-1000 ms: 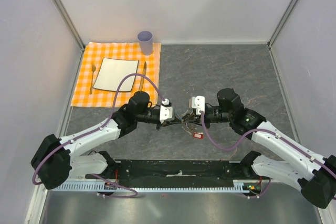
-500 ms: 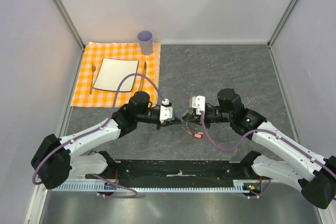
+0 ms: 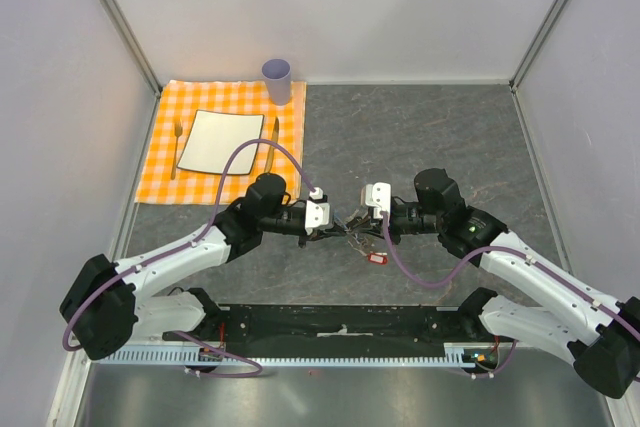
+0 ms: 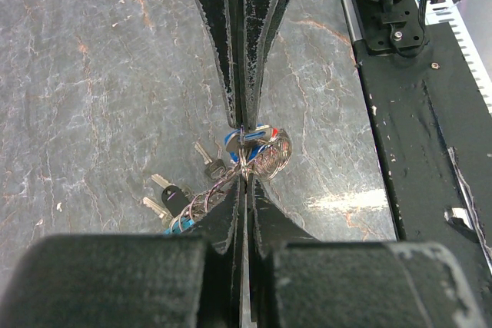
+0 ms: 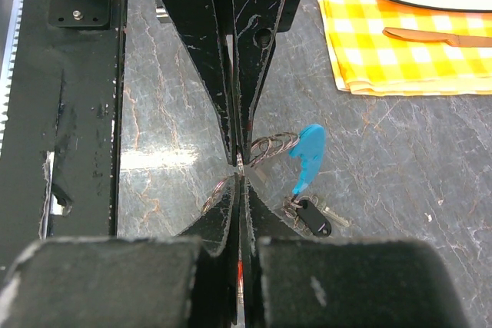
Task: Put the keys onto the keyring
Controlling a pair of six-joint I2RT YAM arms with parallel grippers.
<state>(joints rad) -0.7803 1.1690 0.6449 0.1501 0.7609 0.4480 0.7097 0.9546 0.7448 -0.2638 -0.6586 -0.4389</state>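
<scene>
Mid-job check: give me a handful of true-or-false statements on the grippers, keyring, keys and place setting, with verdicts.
1. The right gripper is shut on the keyring chain. True.
2. One gripper is wide open. False: the left gripper is shut too.
3. The red-tagged key lies on the table, in neither gripper. True.
4. The keyring's plastic section rests on checked fabric. False: the cyan clasp is beside the right gripper's fingers, off the cloth.
5. The drinking vessel stands on the dish. False: the cup stands beyond the plate, at the cloth's far edge.
</scene>
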